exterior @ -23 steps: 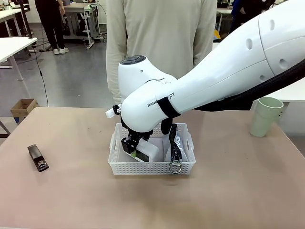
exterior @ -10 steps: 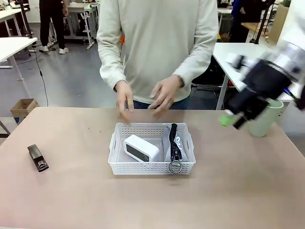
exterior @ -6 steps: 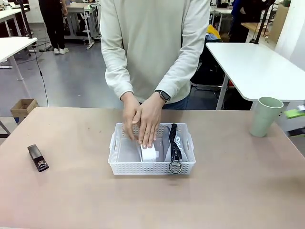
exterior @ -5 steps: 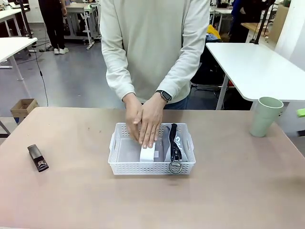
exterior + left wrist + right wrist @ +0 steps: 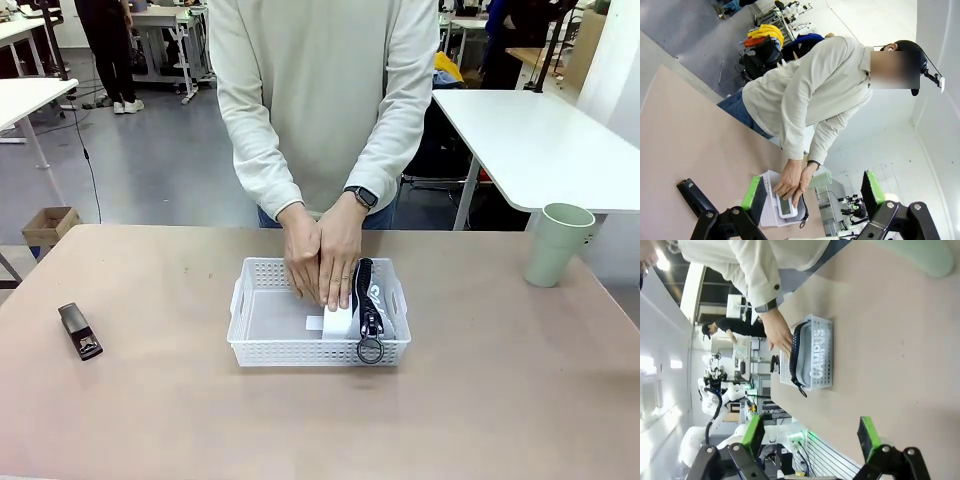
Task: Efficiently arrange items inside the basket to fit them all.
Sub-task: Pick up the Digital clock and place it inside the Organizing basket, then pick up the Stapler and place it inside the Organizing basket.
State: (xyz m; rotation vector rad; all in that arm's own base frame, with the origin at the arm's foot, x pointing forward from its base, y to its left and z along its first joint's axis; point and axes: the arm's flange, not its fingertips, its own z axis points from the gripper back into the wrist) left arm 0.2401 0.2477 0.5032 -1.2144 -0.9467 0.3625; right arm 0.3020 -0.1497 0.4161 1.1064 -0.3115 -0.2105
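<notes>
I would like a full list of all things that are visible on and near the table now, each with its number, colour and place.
basket: one, white, middle of the table.
zip pouch: one, grey with black zipper, on edge at the basket's right side.
rounded box: one, white, in the basket beside the pouch.
stapler: one, black, on the table at the left, outside the basket.
cup: one, pale green, upright at the table's far right.
table: one, pinkish brown.
cardboard box: one, brown, on the floor at the left.
person's hands: two, on the rounded box.
left gripper: one, black with green pads, open.
right gripper: one, same colours, open.
</notes>
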